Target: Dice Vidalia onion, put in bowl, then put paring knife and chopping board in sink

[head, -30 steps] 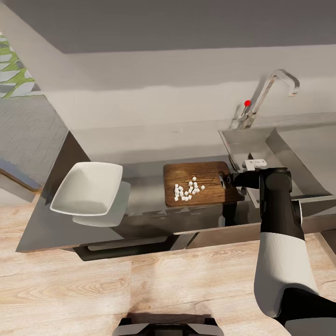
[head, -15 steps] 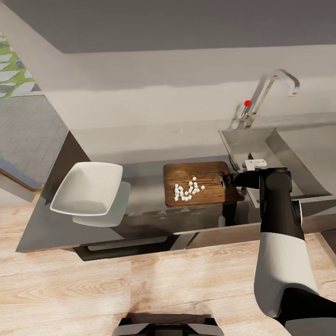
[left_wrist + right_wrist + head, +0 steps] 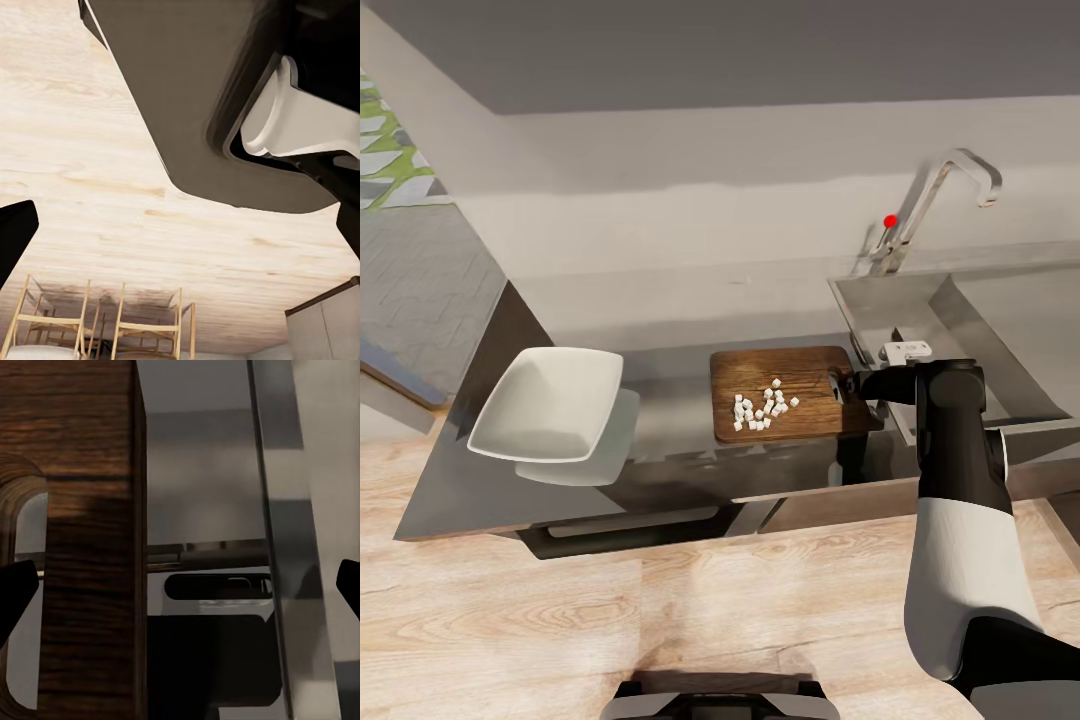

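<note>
Reaching in from the sink [image 3: 960, 320] side, the right hand [image 3: 847, 385] sits at the handle-hole end of the chopping board [image 3: 790, 392]; its fingers [image 3: 15, 596] are spread wide, one over the board's end, gripping nothing. Diced Vidalia onion [image 3: 763, 405] lies clustered on the board. The white bowl [image 3: 547, 402] rests well apart along the worktop [image 3: 670, 335]. Left hand [image 3: 11, 236]: state unclear, over wooden floor [image 3: 112, 202].
</note>
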Controlling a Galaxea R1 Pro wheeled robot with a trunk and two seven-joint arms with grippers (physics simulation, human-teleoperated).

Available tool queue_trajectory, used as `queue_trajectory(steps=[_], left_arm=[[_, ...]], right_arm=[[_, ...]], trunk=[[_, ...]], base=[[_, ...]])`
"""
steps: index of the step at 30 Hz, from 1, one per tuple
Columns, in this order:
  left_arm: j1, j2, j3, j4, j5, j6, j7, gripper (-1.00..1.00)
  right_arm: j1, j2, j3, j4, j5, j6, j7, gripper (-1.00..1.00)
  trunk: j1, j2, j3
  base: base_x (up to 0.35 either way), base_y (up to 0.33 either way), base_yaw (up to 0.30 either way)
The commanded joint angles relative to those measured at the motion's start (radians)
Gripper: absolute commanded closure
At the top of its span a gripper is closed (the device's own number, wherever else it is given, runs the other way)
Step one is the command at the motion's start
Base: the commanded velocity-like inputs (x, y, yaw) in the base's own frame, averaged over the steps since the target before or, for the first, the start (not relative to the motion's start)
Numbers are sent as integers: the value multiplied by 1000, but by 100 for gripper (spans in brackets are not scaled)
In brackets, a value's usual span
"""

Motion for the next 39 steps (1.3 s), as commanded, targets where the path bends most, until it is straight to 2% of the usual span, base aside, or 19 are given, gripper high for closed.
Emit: queue_trajectory(steps=[1,33,34,39], left_arm=[[-1,1,-2,-4,2,0,5,-100],[-1,1,-2,-4,2,0,5,-100],[-1,1,-2,-4,2,0,5,-100],[-1,1,-2,-4,2,0,5,-100]], right_arm=[[-1,1,-2,-1,10,2,10,-100],[-1,1,-2,-1,10,2,10,-100],[-1,1,-2,-1,10,2,10,100],[-1,1,-2,-1,10,2,10,100]], trunk=[[1,-2,-1],[1,-2,-7],[1,-2,-7],[1,-2,-7]], base=[[0,0,0],[0,0,0],[0,0,0],[0,0,0]])
